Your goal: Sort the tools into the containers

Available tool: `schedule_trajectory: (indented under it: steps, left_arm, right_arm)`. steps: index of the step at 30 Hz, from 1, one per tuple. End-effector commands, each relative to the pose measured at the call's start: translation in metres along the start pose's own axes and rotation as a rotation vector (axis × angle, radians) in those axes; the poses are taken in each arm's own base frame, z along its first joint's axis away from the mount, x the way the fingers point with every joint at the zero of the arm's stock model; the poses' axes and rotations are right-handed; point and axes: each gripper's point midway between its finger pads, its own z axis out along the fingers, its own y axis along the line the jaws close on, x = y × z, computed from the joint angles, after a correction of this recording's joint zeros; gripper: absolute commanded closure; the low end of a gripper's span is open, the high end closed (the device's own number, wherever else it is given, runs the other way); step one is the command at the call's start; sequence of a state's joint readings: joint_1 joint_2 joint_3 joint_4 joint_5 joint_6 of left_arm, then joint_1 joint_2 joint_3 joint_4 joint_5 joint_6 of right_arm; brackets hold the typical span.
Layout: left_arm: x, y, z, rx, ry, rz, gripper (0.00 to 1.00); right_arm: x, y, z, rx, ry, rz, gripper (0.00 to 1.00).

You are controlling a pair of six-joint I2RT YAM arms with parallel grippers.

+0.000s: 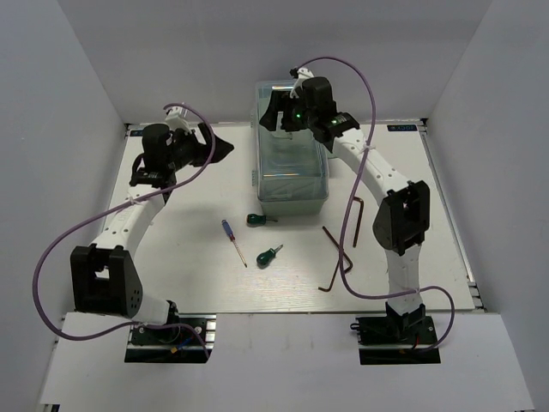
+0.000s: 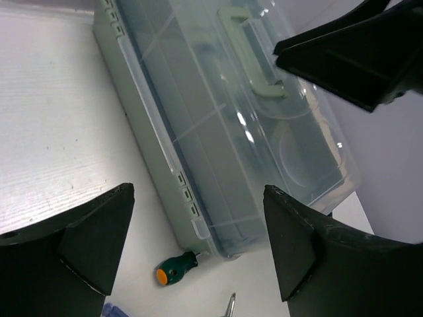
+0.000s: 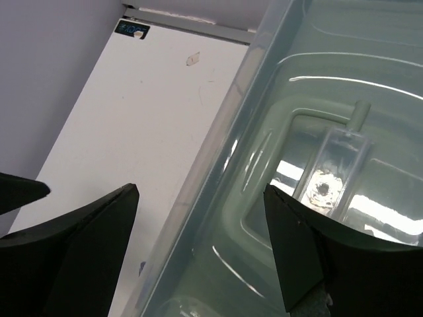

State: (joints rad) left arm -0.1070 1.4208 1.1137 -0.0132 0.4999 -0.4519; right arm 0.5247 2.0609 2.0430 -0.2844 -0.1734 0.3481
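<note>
While every tool lies loose on the white bench (image 1: 189, 275), both arms reach toward the closed pale green toolbox (image 1: 292, 176) at the far middle. The right gripper (image 1: 279, 116) hangs over its translucent lid (image 3: 330, 86), jaws spread and holding nothing; the left gripper (image 1: 220, 148) sits just left of the box, likewise spread and empty. A stubby green screwdriver (image 1: 257, 220) lies just beside the box's near wall, with a second green screwdriver (image 1: 269, 255), a blue-handled screwdriver (image 1: 230, 236) and dark hex keys (image 1: 358, 223) nearer the arms. Sorting looks not yet begun; the step in hand is probably opening the lid, which calls for catching its handle (image 2: 248, 56) or edge. A small dark label (image 3: 132, 29) at the bench's far corner is too small to read
</note>
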Motion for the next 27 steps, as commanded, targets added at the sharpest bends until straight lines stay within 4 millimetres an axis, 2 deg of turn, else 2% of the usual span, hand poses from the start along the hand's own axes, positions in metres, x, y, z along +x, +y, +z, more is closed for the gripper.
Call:
schedule_trajectory:
  steps: [1,7,9,14,18,19,21,22,24,27]
  left_arm:
    - [-0.041,-0.03,-0.002,0.095,-0.105,0.064,0.11]
    - [-0.072,-0.046,0.001,0.154,-0.191,0.093,0.09]
    - [-0.08,-0.053,-0.001,0.178,-0.216,0.103,0.09]
    - [-0.094,-0.064,0.0,0.233,-0.263,0.1,0.08]
    - [-0.098,-0.064,0.007,0.25,-0.27,0.093,0.08]
    - [-0.103,-0.067,0.006,0.255,-0.279,0.099,0.08]
    - [-0.108,-0.066,0.003,0.251,-0.29,0.103,0.08]
    - [-0.11,-0.067,0.003,0.255,-0.297,0.108,0.08]
    - [-0.114,-0.069,0.0,0.251,-0.311,0.112,0.08]
    - [-0.117,-0.074,-0.007,0.254,-0.321,0.126,0.07]
  right_arm:
    - [-0.011,-0.008,0.015,0.05,-0.061,0.068,0.18]
    - [-0.002,-0.018,0.032,0.095,-0.051,0.123,0.21]
    - [-0.005,-0.024,0.033,0.12,-0.059,0.15,0.22]
    - [0.013,-0.028,0.041,0.13,-0.014,0.188,0.23]
    - [0.018,-0.028,0.04,0.164,0.007,0.181,0.26]
    - [0.01,-0.029,0.037,0.197,-0.013,0.169,0.26]
    - [0.01,-0.028,0.035,0.214,-0.006,0.152,0.26]
    - [0.016,-0.033,0.033,0.238,0.014,0.151,0.28]
    - [0.016,-0.028,0.032,0.246,0.017,0.127,0.28]
    - [0.032,-0.027,0.031,0.263,0.069,0.126,0.28]
